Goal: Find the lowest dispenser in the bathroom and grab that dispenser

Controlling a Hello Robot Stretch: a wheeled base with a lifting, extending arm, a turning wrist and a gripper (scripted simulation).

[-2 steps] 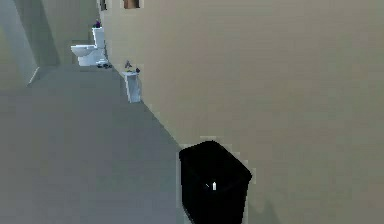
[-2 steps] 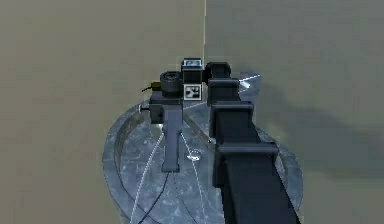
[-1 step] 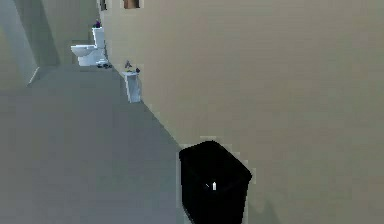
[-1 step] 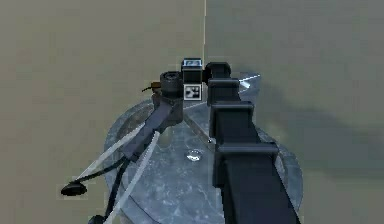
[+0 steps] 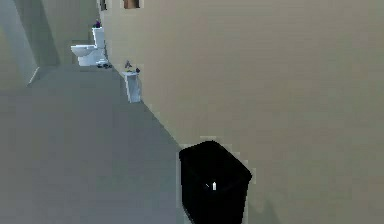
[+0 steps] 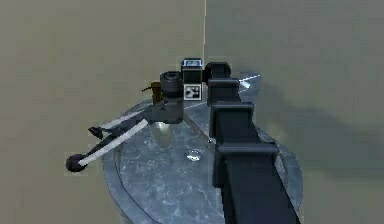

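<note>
Beige wall (image 5: 260, 70) took up the forward view from twelve round to four o'clock, with grey floor (image 5: 70, 150) spreading toward nine. A black bin (image 5: 213, 180) stood at six o'clock against the wall and a white toilet (image 5: 90, 48) stood far off at ten o'clock. Between them, toward eleven, a small pale box (image 5: 133, 86) sat low at the foot of the wall. It might have been a dispenser, but it was too small to tell.

In the arm side view the arm (image 6: 245, 165) ran up from six o'clock over a round grey sink basin. The hand (image 6: 85, 147) pointed toward eight o'clock, its fingers reaching the basin's rim. Only bare basin and wall lay behind those fingers, so the hand held nothing.

By my judgement the step in hand was the approach, since an amber pump dispenser showed just behind the hand and the grab was not yet begun. The next move would call for bringing the hand to the amber dispenser at the basin. Only then should the fingers close for the grab
</note>
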